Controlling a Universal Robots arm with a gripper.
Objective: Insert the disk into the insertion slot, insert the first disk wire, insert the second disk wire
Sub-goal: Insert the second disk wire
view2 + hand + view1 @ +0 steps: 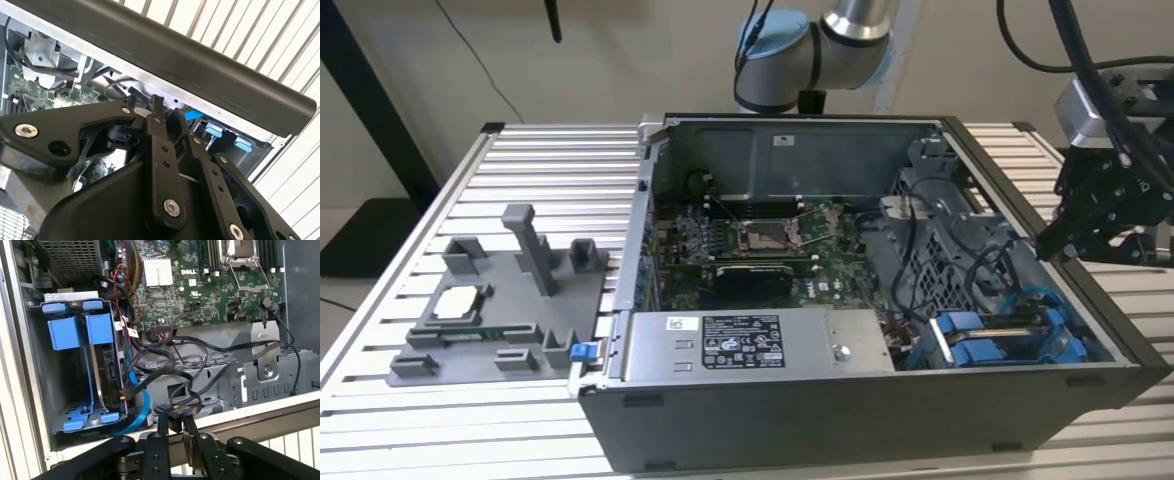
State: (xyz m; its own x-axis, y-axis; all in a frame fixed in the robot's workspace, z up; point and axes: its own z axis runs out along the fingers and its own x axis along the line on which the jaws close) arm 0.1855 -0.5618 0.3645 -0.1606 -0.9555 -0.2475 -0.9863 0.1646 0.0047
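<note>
Black gripper (175, 426) at grey computer case's rim (270, 412).
Jaws release a black wire plug (173, 416) amid tangled cables (200, 360); blue-framed silver disk (109, 372) stands in grey metal slot (42, 370).

The hard disk (111, 377), seen edge-on as a dark slab in its bright blue plastic carrier, stands seated inside the narrow grey metal insertion slot (65, 390) with blue rails. The black plug (175, 412) of a black disk wire is being released by the gripper (175, 420) near the slot's end, apart from the disk.
</note>
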